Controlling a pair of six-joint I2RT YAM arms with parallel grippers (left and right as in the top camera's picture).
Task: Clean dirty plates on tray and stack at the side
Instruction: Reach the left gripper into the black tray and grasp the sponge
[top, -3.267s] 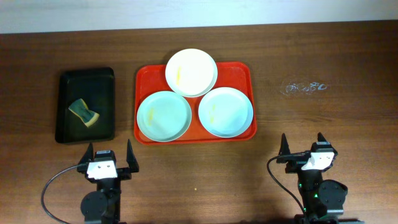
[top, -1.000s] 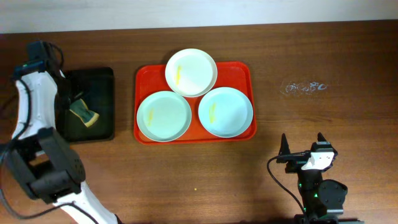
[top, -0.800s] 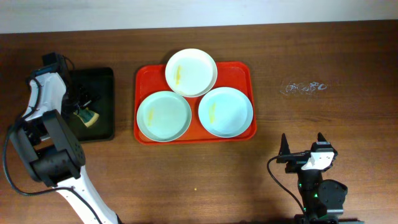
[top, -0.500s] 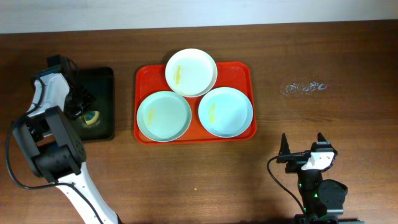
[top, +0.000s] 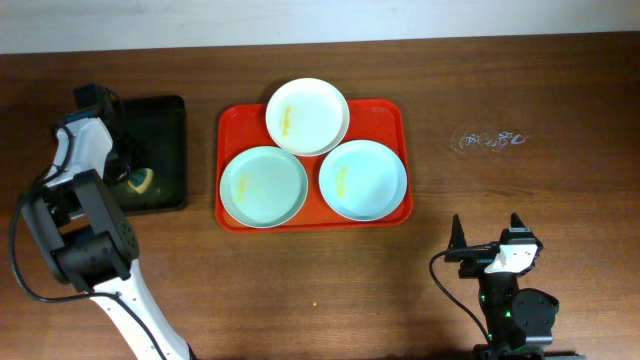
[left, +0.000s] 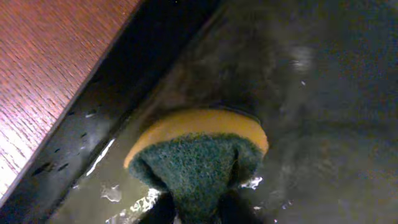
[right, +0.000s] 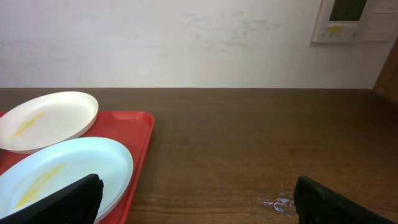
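Plates, cream, green and blue, are laid on the red tray. On a nearby black tray, a sponge is pinched by the left gripper. The right gripper is held open, well apart.

The tray is red-orange; the cream-white plate, mint plate and pale blue plate carry yellow smears. The sponge is green over yellow, the small tray black.
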